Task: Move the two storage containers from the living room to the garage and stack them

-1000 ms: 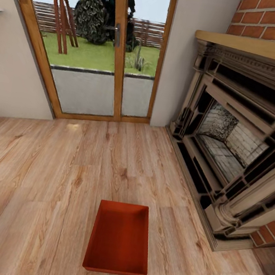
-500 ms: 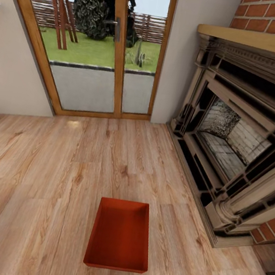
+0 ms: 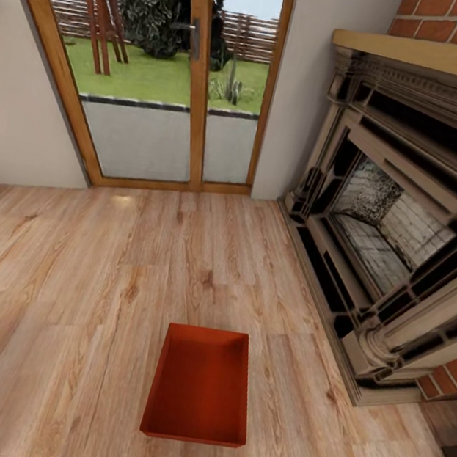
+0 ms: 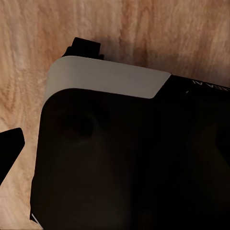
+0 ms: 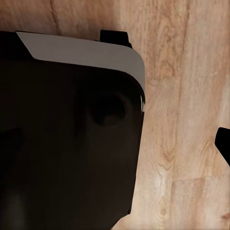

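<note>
Grippers: we cannot tell their state.
Storage container (image 3: 200, 387): near us, upright on wood-plank floor (image 3: 62, 290).
Fireplace (image 3: 398, 235): right.

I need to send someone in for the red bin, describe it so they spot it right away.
Face the brick fireplace and the glass doors beside it. On the wood-plank floor in front of them sits the bin, a low, open-topped, empty orange-red rectangle, the only bright thing on the boards.

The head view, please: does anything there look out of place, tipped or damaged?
Nothing stands out. One storage container sits flat and upright on the wood-plank floor, empty and intact, well apart from the fireplace and glass doors.
</note>
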### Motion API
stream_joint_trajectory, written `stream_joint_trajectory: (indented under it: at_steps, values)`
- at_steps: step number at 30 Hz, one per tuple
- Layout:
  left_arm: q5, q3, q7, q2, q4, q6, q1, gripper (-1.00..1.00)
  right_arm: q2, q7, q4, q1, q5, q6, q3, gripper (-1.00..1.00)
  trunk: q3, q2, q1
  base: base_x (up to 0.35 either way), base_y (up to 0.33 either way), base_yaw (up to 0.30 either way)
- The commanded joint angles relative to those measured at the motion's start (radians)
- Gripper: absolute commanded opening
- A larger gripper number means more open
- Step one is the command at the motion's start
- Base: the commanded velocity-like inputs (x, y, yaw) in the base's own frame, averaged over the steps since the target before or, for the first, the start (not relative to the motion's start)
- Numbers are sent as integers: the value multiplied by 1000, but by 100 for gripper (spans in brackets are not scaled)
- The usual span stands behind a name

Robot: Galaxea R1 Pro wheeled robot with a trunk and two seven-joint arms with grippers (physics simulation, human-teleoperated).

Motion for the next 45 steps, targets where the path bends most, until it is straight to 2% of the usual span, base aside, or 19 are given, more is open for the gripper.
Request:
stream_joint_trajectory:
  at_steps: [1,45]
  values:
    - [8,1,-3,0,0,4,0,100,1,0,3,-1,-8,-5,8,100,-2,0,0,0,0,0]
    - [8,0,-3,0,0,4,0,100,1,2,3,-1,-4,-3,8,100,-71,0,0,0,0,0]
